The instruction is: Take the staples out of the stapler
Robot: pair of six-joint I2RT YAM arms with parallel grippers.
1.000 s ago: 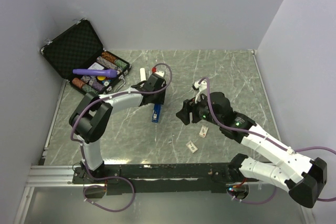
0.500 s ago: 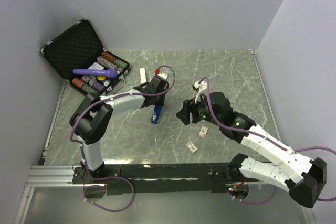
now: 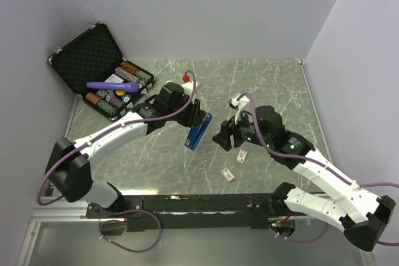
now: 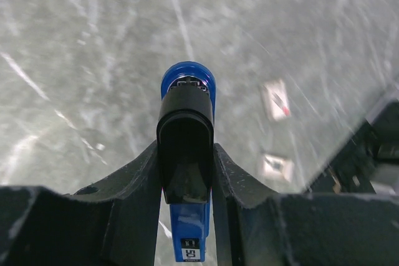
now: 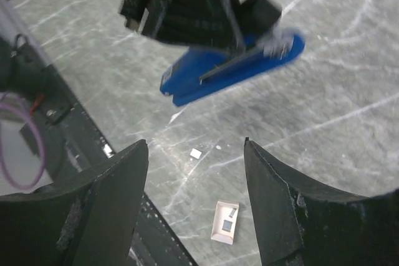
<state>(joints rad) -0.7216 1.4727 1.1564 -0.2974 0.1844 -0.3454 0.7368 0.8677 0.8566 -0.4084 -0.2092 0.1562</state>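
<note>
The left hand (image 4: pixel 185 160) is holding the small blue black-topped stapler (image 4: pixel 188 82) aloft. The right hand (image 3: pixel 221 135) is gaping empty nearby.

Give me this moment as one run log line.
left gripper: shut on stapler, held tilted above table | right gripper: open, near stapler, no contact

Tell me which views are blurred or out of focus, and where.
Top external: evenly lit and sharp all over. Left wrist: the stapler in the left gripper is fairly sharp; the table behind is soft and streaked. Right wrist: the stapler is smeared at its right end; the right gripper has dark but clear fingers.
</note>
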